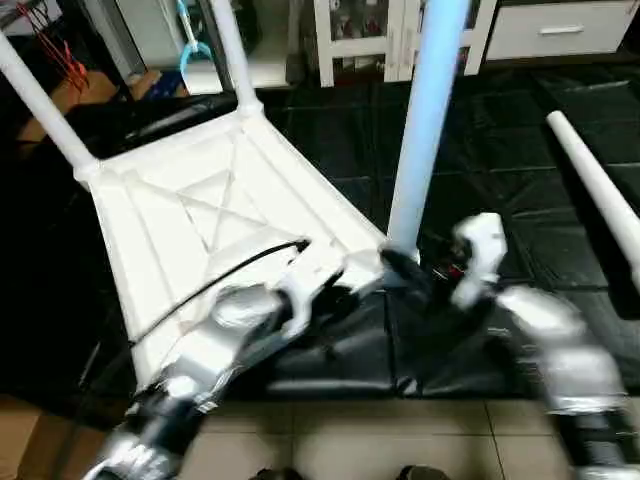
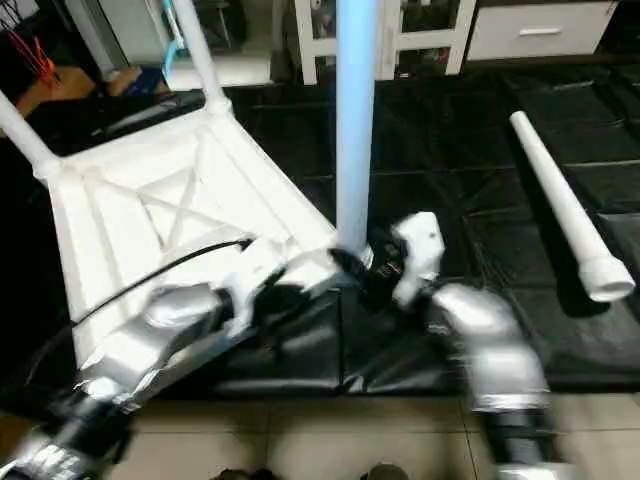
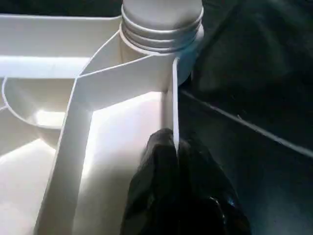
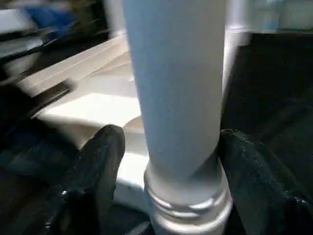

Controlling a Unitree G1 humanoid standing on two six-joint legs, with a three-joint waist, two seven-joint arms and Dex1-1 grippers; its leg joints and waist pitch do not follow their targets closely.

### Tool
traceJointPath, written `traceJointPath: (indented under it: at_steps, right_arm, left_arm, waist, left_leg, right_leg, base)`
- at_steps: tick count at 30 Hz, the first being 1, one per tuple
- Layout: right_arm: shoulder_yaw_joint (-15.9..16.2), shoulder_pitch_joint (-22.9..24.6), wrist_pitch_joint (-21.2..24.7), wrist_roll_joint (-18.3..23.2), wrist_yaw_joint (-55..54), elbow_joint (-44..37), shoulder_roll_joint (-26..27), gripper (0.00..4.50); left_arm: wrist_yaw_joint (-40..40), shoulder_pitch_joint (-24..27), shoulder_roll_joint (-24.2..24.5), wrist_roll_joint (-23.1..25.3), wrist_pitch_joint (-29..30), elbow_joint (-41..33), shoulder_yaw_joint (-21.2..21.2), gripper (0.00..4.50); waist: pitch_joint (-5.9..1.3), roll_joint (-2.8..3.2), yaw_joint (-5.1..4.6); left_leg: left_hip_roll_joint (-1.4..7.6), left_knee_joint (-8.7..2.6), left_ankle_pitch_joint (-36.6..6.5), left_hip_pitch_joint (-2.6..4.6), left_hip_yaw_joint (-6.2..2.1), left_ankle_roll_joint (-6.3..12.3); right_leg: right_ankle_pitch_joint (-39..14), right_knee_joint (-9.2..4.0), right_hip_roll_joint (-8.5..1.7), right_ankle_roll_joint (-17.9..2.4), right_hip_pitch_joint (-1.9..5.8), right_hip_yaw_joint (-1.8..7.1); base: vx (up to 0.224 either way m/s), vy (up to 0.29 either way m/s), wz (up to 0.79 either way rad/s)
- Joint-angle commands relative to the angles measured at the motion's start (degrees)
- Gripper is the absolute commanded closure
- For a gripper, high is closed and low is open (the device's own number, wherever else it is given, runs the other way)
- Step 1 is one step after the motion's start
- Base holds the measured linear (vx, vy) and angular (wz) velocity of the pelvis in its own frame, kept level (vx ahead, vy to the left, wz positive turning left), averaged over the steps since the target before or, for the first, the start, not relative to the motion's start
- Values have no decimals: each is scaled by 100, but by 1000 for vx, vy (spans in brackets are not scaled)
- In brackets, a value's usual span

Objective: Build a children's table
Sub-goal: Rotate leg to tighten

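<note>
The upturned tabletop (image 1: 200,215) holds three legs in corner sockets; the left hand (image 3: 176,161) pinches its rim, and the right hand (image 4: 171,161) is spread around the near leg (image 1: 425,120).

Dim room — glare on white plastic, motion blur smearing both forearms.

Upturned tabletop (image 1: 190,215), three upright legs (image 1: 425,120)

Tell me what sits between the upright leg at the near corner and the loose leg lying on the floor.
The right hand and black floor mat lie between the upright leg and the loose leg, as the right eye view shows.
</note>
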Motion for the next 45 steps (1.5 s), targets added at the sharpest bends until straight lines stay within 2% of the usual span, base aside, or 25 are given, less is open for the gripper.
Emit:
traceJointPath:
  at_steps: [1, 3, 5, 6, 7, 8, 10, 13, 14, 16, 17, 21, 22, 24, 26, 31, 36, 38, 40, 41, 42, 43, 44, 45]
  right_arm:
    - [275, 70, -20, 99, 547, -207, -80, 131]
    - [238, 77, -32, 183, 679, -183, -203, 131]
    - [216, 67, -129, 176, 774, -127, -261, 131]
    - [216, 67, -129, 176, 774, -127, -261, 131]
    - [207, 60, -188, 155, 818, -103, -284, 131]
    - [204, 55, -186, 167, 888, -99, -321, 131]
    - [235, 17, -295, 109, 1000, 13, -364, 131]
    - [287, -43, -467, -17, 1037, 176, -355, 131]
    - [321, -71, -539, -75, 1032, 255, -323, 131]
    - [386, -129, -668, -186, 974, 408, -203, 131]
    - [396, -142, -687, -202, 964, 436, -183, 156]
    - [428, -171, -744, -212, 1054, 526, -196, 176]
    - [444, -175, -765, -219, 1089, 548, -215, 196]
    - [470, -180, -808, -257, 1118, 584, -248, 203]
    - [510, -184, -942, -335, 1198, 688, -285, 231]
    - [485, -189, -971, -321, 1222, 762, -266, 252]
    - [447, -181, -962, -277, 1153, 787, -231, 255]
    - [375, -258, -1028, -382, 806, 957, -96, 255]
    - [314, -352, -1043, -579, 244, 1167, 93, 255]
    - [303, -385, -1038, -712, -74, 1261, 183, 255]
    - [292, -403, -1023, -785, -270, 1315, 241, 255]
    - [211, -440, -862, -919, -903, 1430, 461, 255]
    - [211, -440, -862, -919, -903, 1430, 461, 256]
    - [87, -477, -617, -1015, -1693, 1532, 778, 256]
  left_arm:
    - [-323, 257, 147, -35, 223, 161, -294, 450]
    - [-461, 316, 267, -89, 247, 61, -311, 450]
    - [-537, 363, 354, -109, 263, -28, -295, 450]
    - [-537, 363, 354, -109, 263, -28, -295, 450]
    - [-572, 386, 394, -117, 284, -86, -277, 450]
    - [-609, 414, 451, -142, 318, -165, -266, 450]
    - [-694, 482, 564, -197, 372, -313, -251, 450]
    - [-736, 495, 595, -215, 393, -355, -246, 450]
    - [-755, 499, 604, -224, 401, -373, -251, 450]
    - [-765, 490, 591, -233, 427, -395, -265, 450]
    - [-765, 483, 582, -233, 431, -394, -268, 450]
    - [-758, 466, 563, -236, 451, -405, -272, 450]
    - [-759, 465, 566, -237, 454, -410, -272, 450]
    - [-759, 462, 566, -238, 460, -413, -272, 450]
    - [-766, 466, 573, -241, 468, -425, -284, 450]
    - [-770, 470, 577, -244, 488, -439, -292, 450]
    - [-784, 479, 583, -246, 506, -457, -307, 450]
    - [-751, 465, 554, -224, 499, -417, -317, 450]
    - [-552, 394, 429, -147, 509, -287, -285, 450]
    - [-454, 346, 357, -109, 504, -210, -271, 450]
    - [-390, 315, 313, -84, 504, -163, -263, 450]
    - [-115, 189, 127, 1, 480, 35, -200, 450]
    - [-115, 189, 127, 1, 480, 35, -200, 450]
    - [251, 7, -122, 106, 454, 303, -114, 450]
  waist:
    - [-408, -173, 43]
    - [-418, -163, 87]
    - [-372, -168, 110]
    - [-343, -176, 113]
    - [-321, -176, 117]
    - [-298, -186, 110]
    - [-259, -170, 96]
    - [-262, -178, 73]
    - [-276, -181, 74]
    - [-286, -190, 69]
    - [-295, -190, 72]
    - [-321, -197, 84]
    - [-321, -195, 88]
    - [-325, -191, 96]
    - [-321, -200, 96]
    - [-321, -199, 96]
    - [-322, -190, 96]
    - [-324, -185, 92]
    - [-288, -184, 67]
    - [-281, -184, 56]
    - [-270, -201, 23]
    - [-266, -194, 10]
    - [-226, -193, -27]
    - [-222, -197, -57]
  left_leg:
    - [338, -198, 395, 58, -130, 1442]
    - [342, -165, 603, 59, -126, 1603]
    - [356, -186, 413, 43, -123, 1595]
    - [375, -218, 68, 53, -122, 1491]
    - [391, -251, -282, 68, -122, 1310]
    - [394, -276, -457, 73, -119, 1218]
    - [407, -352, -1078, 103, -123, 824]
    - [394, -376, -1296, 109, -118, 558]
    - [390, -368, -1252, 117, -111, 552]
    - [378, -353, -1063, 85, -99, 621]
    - [374, -343, -1001, 86, -96, 648]
    - [366, -297, -638, 79, -88, 869]
    - [368, -288, -571, 73, -88, 932]
    - [369, -276, -520, 78, -85, 985]
    - [369, -274, -551, 74, -80, 999]
    - [372, -275, -585, 85, -84, 1004]
    - [375, -275, -554, 81, -89, 1013]
    - [375, -274, -544, 85, -88, 1010]
    - [364, -298, -725, 75, -76, 911]
    - [364, -316, -816, 69, -88, 849]
    - [359, -344, -1059, 61, -97, 703]
    - [360, -354, -1183, 73, -101, 630]
    - [350, -380, -1481, 86, -94, 468]
    - [353, -403, -1717, 91, -111, 294]
  right_leg:
    - [1005, -155, -263, -1641, 241, 91]
    - [1161, -127, -258, -1711, 213, 79]
    - [752, -156, -260, -1738, 190, 65]
    - [226, -199, -268, -1733, 185, 64]
    - [-278, -236, -272, -1703, 181, 70]
    - [-505, -262, -264, -1680, 173, 75]
    - [-1123, -308, -254, -1587, 152, 92]
    - [-1211, -328, -256, -1489, 146, 122]
    - [-1125, -321, -253, -1495, 145, 125]
    - [-881, -297, -259, -1520, 159, 126]
    - [-817, -292, -262, -1524, 160, 127]
    - [-338, -247, -264, -1599, 177, 120]
    - [-266, -239, -266, -1614, 179, 119]
    - [-231, -237, -267, -1636, 181, 116]
    - [-288, -241, -267, -1653, 179, 110]
    - [-359, -244, -256, -1659, 181, 109]
    - [-330, -237, -255, -1676, 184, 107]
    - [-328, -237, -253, -1680, 179, 105]
    - [-574, -269, -242, -1667, 153, 104]
    - [-716, -276, -249, -1644, 166, 102]
    - [-1039, -297, -252, -1563, 179, 96]
    - [-1199, -308, -254, -1523, 168, 99]
    - [-1579, -357, -242, -1423, 124, 112]
    - [-1917, -380, -256, -1303, 128, 115]
  base:
    - [59, -9, 1]
    - [0, 0, 0]
    - [0, 0, 0]
    - [0, 0, 0]
    - [0, 0, 0]
    - [0, 0, 0]
    - [0, 0, 0]
    - [0, 0, 0]
    - [0, 0, 0]
    - [0, 0, 0]
    - [0, 0, 0]
    - [0, 0, 0]
    - [0, 0, 0]
    - [0, 0, 0]
    - [0, 0, 0]
    - [0, 0, 0]
    - [0, 0, 0]
    - [0, 0, 0]
    - [0, 0, 0]
    - [0, 0, 0]
    - [0, 0, 0]
    - [0, 0, 0]
    - [0, 0, 0]
    - [-69, 8, -5]
